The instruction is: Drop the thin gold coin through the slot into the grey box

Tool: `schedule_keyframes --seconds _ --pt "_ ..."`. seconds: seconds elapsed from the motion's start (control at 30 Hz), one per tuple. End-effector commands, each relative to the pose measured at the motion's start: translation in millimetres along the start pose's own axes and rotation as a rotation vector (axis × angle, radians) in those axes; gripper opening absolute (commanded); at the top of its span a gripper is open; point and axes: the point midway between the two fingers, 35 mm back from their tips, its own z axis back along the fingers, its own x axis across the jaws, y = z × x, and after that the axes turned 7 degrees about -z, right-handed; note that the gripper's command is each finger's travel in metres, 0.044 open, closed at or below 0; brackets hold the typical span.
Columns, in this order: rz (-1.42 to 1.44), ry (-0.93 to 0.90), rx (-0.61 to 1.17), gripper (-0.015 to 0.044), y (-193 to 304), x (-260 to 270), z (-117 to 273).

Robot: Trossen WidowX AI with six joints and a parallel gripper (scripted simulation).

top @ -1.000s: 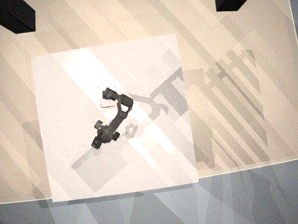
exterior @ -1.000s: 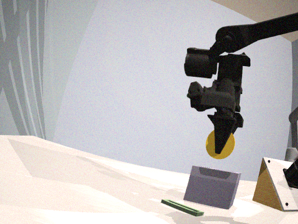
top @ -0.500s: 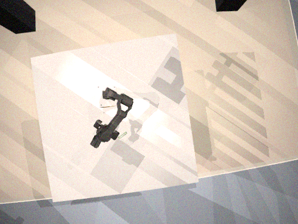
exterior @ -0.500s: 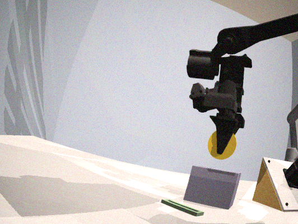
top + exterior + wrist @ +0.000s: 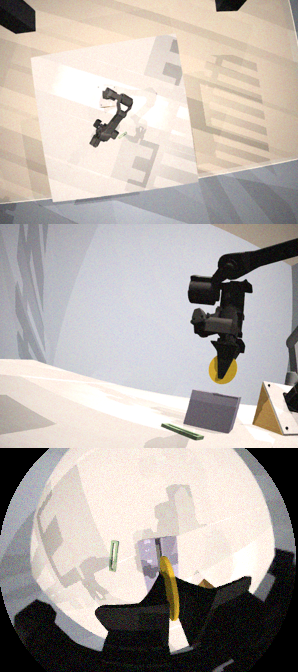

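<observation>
My gripper (image 5: 221,376) (image 5: 162,576) is shut on the gold coin (image 5: 231,369) (image 5: 170,588), which hangs upright between the fingertips. In the exterior view the coin is above the grey box (image 5: 210,409) (image 5: 147,559), with a gap between them. In the wrist view the coin's lower edge shows close to the near end of the dark slot (image 5: 159,547) in the lid, nearly in line with it. The green holder (image 5: 122,135) (image 5: 182,432) (image 5: 114,556) is empty and lies beside the box. In the top view the arm hides the box and the coin.
A wedge-shaped stand (image 5: 264,410) with a white sloped face and wooden side is right of the box in the exterior view. The pale table top (image 5: 70,173) bears the box and holder. Strong light and shadow patches cross it.
</observation>
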Motion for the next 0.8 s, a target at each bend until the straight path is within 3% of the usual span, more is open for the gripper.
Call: schedule_keyframes --seconds 0.0,0.77 --pt "0.007 0.005 0.0 0.0 1.3 -4.0 -0.7" --pt "-0.005 -0.001 0.0 0.0 3.3 -1.0 -4.9"
